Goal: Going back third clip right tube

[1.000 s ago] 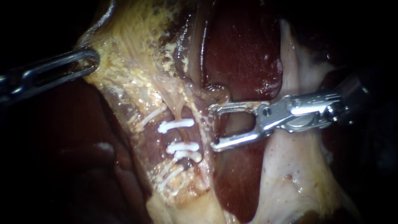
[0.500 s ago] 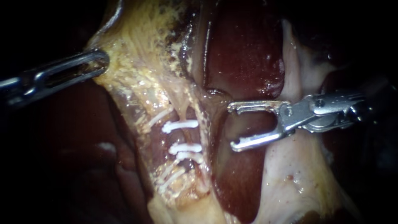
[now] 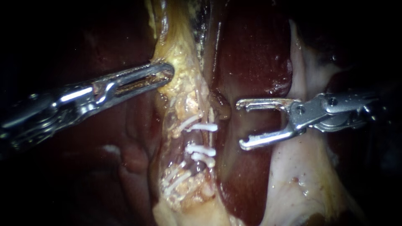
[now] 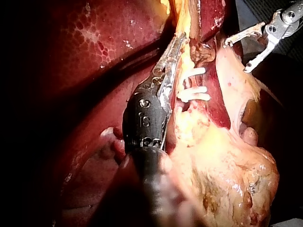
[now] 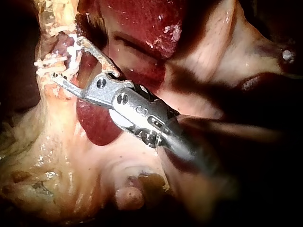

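Three white clips (image 3: 202, 127) cross the right tube (image 3: 209, 138) in a narrow strip of yellow fatty tissue (image 3: 184, 90). My right instrument (image 3: 240, 124) stands just right of them over the dark liver (image 3: 251, 54), its jaws wide open with nothing between them. My left instrument (image 3: 165, 75) has its jaws shut on the upper edge of the yellow tissue. The left wrist view shows those jaws (image 4: 173, 49) lying along the strip, with the clips (image 4: 194, 87) beside them. From the right wrist the open jaws (image 5: 66, 57) sit close to the clips (image 5: 49, 61).
More white clips (image 3: 173, 181) lie lower left on the same strip. Pale gallbladder tissue (image 3: 301, 175) spreads under the right instrument. Dark liver (image 3: 104, 167) lies below the left shaft.
My left instrument has moved right with the yellow tissue, which has folded into a narrower strip and carried the clips right. My right instrument has drawn back to the right, jaws still open.
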Motion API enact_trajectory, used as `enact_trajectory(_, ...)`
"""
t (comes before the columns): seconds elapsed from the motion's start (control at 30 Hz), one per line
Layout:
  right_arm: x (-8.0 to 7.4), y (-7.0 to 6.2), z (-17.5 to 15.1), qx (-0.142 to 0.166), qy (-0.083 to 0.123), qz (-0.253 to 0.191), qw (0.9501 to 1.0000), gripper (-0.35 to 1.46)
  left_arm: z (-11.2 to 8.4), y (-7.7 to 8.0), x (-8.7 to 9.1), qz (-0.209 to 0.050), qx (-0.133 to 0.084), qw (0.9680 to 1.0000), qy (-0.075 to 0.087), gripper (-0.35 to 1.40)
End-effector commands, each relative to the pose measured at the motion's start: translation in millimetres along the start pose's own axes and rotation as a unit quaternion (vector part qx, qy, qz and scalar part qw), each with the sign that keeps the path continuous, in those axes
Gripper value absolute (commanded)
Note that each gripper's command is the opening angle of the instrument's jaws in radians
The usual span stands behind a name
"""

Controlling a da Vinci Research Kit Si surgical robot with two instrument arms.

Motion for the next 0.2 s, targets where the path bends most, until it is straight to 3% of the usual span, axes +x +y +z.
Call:
enact_trajectory(0.03, 0.0, 0.0, 0.0, 0.000, 0.000, 0.000, 1.0000, 0.60, -0.2, 0.0, -0.2, -0.001, 0.002, 1.0000, 0.001, -0.35)
enact_trajectory(0.2, 0.0, 0.0, 0.0, 0.000, 0.000, 0.000, 1.0000, 0.60, -0.4, 0.1, -0.5, -0.001, 0.000, 1.0000, 0.000, -0.35)
